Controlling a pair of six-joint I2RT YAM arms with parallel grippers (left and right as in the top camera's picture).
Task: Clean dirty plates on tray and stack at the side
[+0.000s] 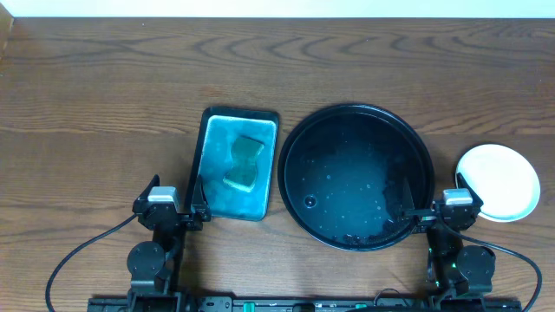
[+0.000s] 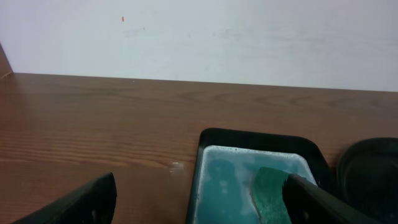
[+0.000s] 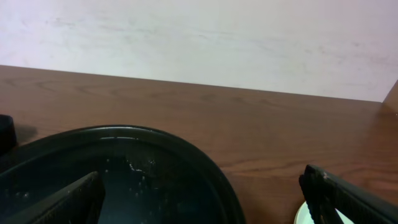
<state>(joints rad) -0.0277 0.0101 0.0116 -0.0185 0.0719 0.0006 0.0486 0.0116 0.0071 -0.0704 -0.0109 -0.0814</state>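
Looking at the left gripper point(image 1: 176, 195) first, I am seeing its fingers point(image 2: 81, 204) standing wide with nothing between them. The inner one is hanging at the left rim of the basin point(image 1: 205, 156). The right gripper point(image 1: 434, 198) is spread just as wide and carrying nothing, with one finger over the right rim of the tray point(image 1: 347, 147) and the other just beside the plates point(image 1: 499, 178).

The plates are sitting on the bare table point(image 1: 87, 104) right of the tray, a little apart from its rim. I am seeing only a white top face and cannot tell the count. Being round and lying flat, they are pointing no particular way.

The tray is showing water drops. The basin is running lengthwise away from me, with a sponge point(image 1: 245, 163) lying along it. Open wood is stretching left of the basin and across the far side.
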